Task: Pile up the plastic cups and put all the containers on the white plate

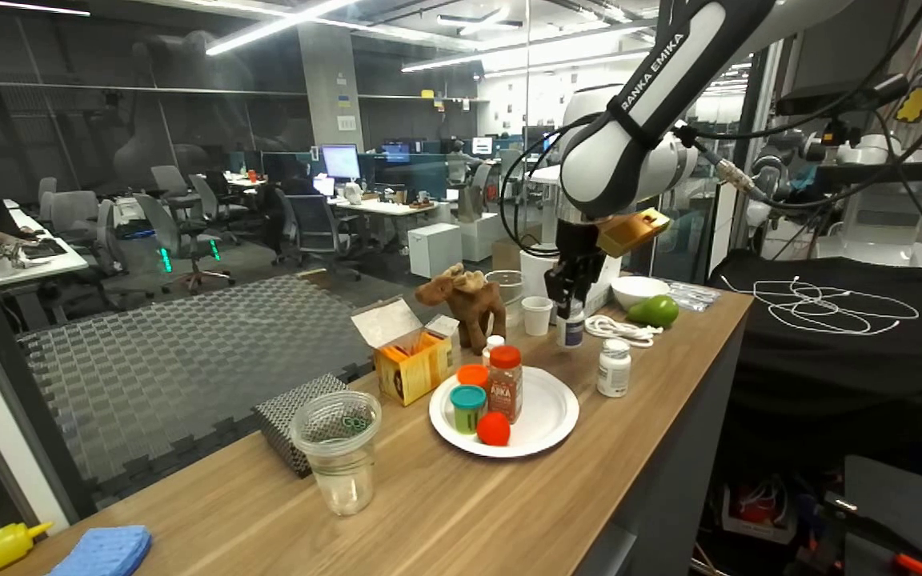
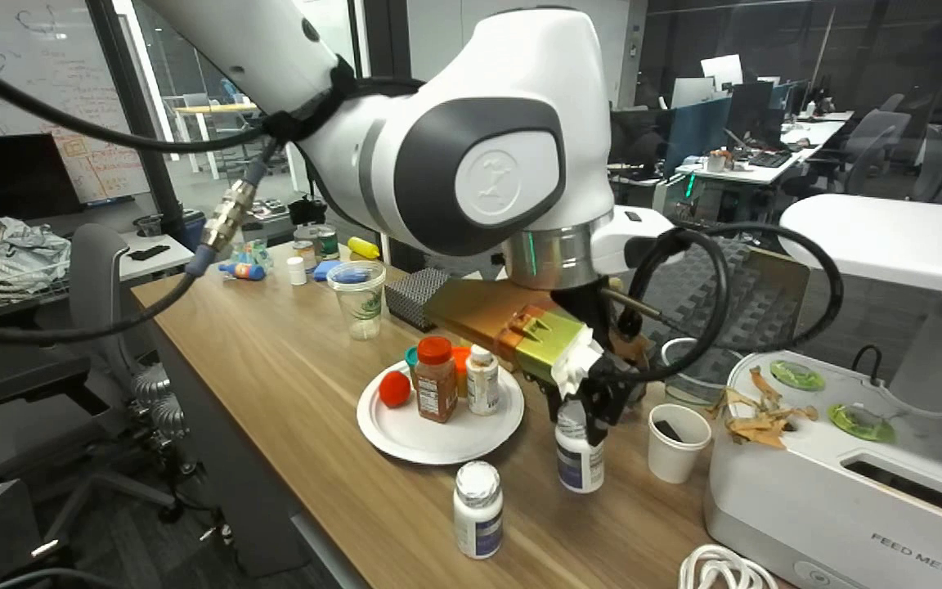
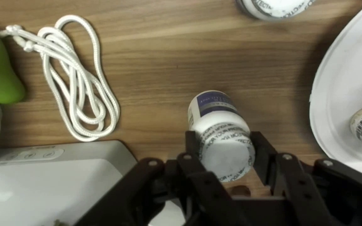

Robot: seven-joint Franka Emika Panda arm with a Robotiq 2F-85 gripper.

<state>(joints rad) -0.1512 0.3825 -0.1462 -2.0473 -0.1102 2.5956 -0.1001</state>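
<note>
My gripper (image 3: 223,147) is shut around the cap of a white bottle with a purple label (image 3: 220,113), upright or nearly so; I cannot tell if it touches the table. It also shows in an exterior view (image 2: 580,466). A second white bottle (image 2: 478,515) stands nearby. The white plate (image 1: 549,400) holds a red-lidded jar (image 1: 506,392), a teal-lidded tub (image 1: 468,412), an orange-lidded tub (image 1: 473,374), a small white bottle (image 2: 482,384) and a red ball (image 1: 494,430). Clear plastic cups (image 1: 337,456), seemingly stacked, stand beyond the plate. A white cup (image 2: 678,446) stands beside my gripper.
A white machine (image 2: 831,507), white rope (image 3: 74,81), a green pear (image 1: 655,310) and a white bowl (image 1: 633,290) are near the gripper. A moose toy (image 1: 469,304), a yellow box (image 1: 413,364) and a dark textured box (image 1: 293,416) line the back edge.
</note>
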